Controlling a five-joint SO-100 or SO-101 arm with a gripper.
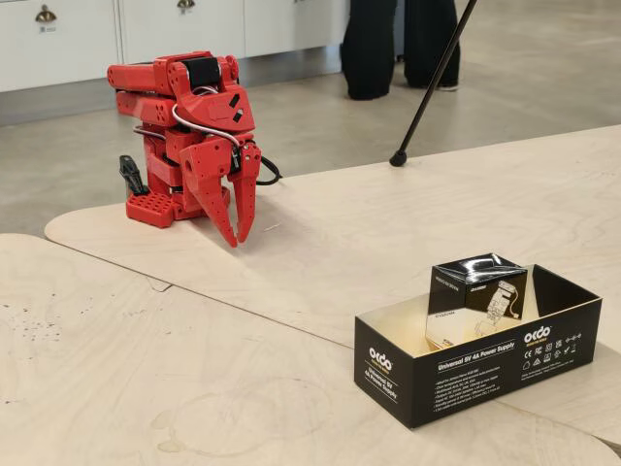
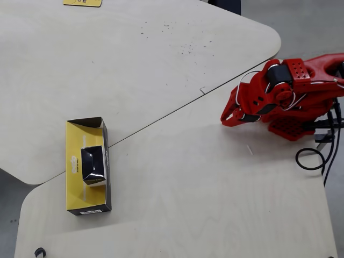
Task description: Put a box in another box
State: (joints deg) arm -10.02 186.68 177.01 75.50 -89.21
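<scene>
The small black-and-white glossy box (image 1: 477, 297) (image 2: 93, 164) stands upright inside the long black box (image 1: 456, 372) (image 2: 71, 187) with white print and a yellow-tan inside. My red gripper (image 1: 238, 238) (image 2: 224, 120) is folded back close to the arm's base, far from both boxes. Its fingers are together, tips pointing down at the table, and nothing is held.
Pale plywood tabletops (image 1: 146, 369) (image 2: 177, 188) meet along a seam. A person's dark legs (image 1: 388, 44) stand on the floor behind the table, and a black tripod leg stands on the table top near its edge. Black cables (image 2: 312, 158) trail beside the arm's base. A yellow label (image 2: 81, 2) lies at the far edge.
</scene>
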